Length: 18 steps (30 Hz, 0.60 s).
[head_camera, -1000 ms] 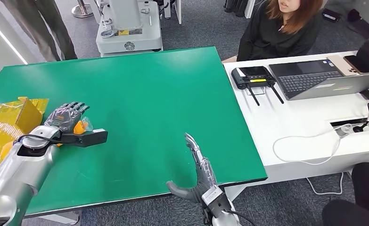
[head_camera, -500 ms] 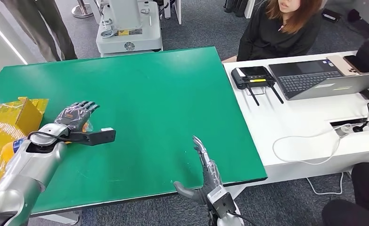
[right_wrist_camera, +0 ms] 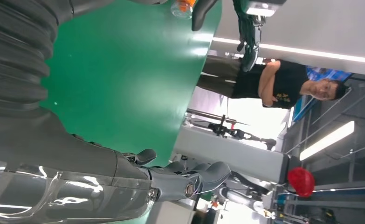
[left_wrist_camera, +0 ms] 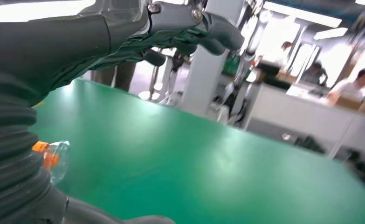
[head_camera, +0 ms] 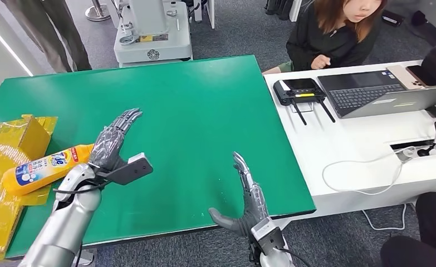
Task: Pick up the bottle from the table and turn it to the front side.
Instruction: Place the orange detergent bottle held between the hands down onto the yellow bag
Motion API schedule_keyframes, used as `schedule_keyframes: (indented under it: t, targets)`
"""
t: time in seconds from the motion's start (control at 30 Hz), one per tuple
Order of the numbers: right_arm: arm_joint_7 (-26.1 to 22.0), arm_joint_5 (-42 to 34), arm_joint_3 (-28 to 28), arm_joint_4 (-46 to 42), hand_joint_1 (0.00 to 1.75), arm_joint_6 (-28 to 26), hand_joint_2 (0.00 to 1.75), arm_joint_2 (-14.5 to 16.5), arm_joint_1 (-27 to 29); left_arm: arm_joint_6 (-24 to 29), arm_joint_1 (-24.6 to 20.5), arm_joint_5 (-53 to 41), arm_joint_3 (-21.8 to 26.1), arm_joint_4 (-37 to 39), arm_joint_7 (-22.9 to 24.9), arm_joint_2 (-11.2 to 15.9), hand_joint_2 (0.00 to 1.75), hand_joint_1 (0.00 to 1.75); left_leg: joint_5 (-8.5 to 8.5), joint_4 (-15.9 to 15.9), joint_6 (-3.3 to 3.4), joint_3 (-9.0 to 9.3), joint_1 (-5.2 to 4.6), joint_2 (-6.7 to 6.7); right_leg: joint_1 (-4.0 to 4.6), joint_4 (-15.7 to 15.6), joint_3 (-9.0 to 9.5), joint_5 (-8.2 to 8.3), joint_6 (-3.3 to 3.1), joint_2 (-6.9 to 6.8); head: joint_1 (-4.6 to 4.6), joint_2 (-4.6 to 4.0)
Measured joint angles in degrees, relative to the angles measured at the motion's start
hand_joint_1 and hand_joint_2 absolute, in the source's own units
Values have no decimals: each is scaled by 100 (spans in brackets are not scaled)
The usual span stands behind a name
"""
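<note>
Here, the yellow bottle (head_camera: 44, 168) lay on its side at the left of the green worktop (head_camera: 193, 105), its label facing up toward the head camera, its capped end pointing toward the left robot hand (head_camera: 111, 146) and its base resting on crinkled yellow packaging (head_camera: 4, 150). Your left robot hand hovered just beside the cap end with its fingers stretched flat and apart, grasping nothing; in the left wrist view the orange cap under its clear cover (left_wrist_camera: 52, 156) sat close by that hand. Your right robot hand (head_camera: 248, 192) was also released, fingers straight, held edge-on above the near rim of the worktop, well apart from the bottle. Whether the bottle had been set down with its front showing, or awaited a pick-up, this moment could not settle. The risks, as a judgement: a round bottle lying on its side could roll if you nudged it with flat fingers; the slippery packaging beneath could shift with it; and a grasp near the cap could let the heavier body swing.
</note>
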Motion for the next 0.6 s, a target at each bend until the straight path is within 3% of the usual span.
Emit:
schedule_keyframes:
  t: [0.33, 0.6]
  targets:
    - [-1, -34, -17, -746, 0, -287, 175, -2, 368, 216, 1661, 1749, 158, -1809, -321, -269, 175, 0, -9, -2, 2, -1, 0, 3, 0, -1, 0, -8, 5, 2, -1, 0]
    - [-2, -91, 7, -1238, 0, -279, 175, -8, 633, 293, 2682, 2226, 316, -2517, -570, -348, 175, 0, -12, -4, 6, -1, 0, 1, 0, -2, 1, -13, 9, -1, 0, 0]
